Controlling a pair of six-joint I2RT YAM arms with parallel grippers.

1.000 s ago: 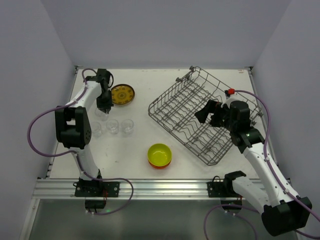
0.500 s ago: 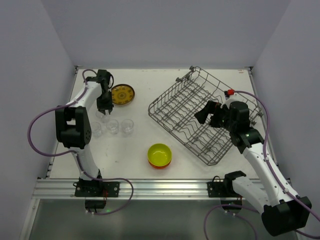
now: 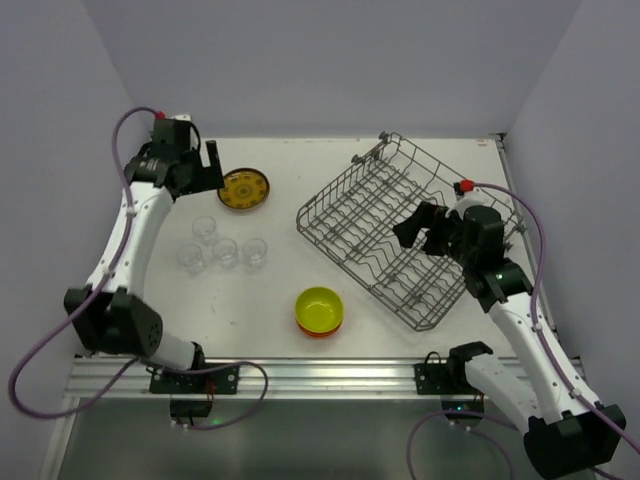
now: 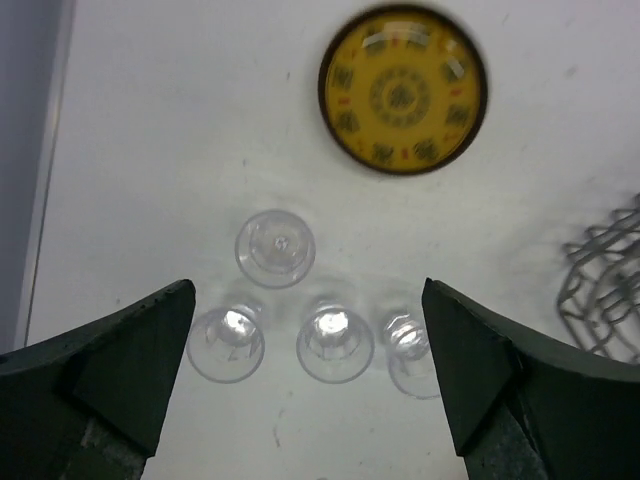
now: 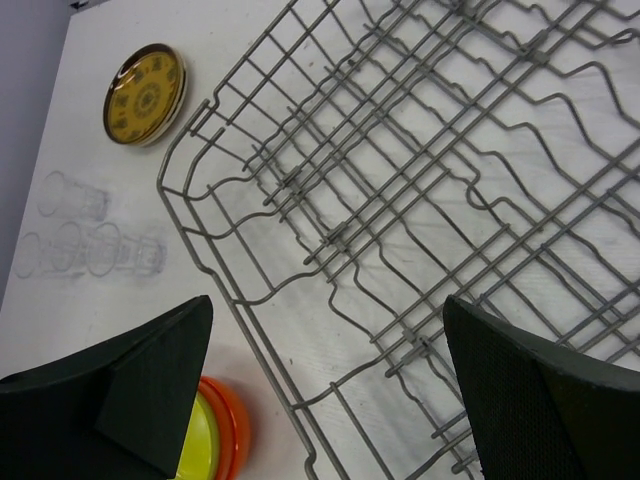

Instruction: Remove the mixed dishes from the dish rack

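Gaping wide, left jaws empty above glasses (image 4: 275, 248), right jaws empty over dish rack (image 5: 400, 215).

A white desk (image 3: 270, 290) sits boxed in by pale lilac walls (image 3: 330, 70) at the back and both sides; a silver metal rail (image 3: 320, 377) runs along its near edge.

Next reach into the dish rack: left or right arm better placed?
Right. The right gripper hangs open directly above the dish rack wires. The left gripper, also open, is over the clear glasses, well to the left of the rack.
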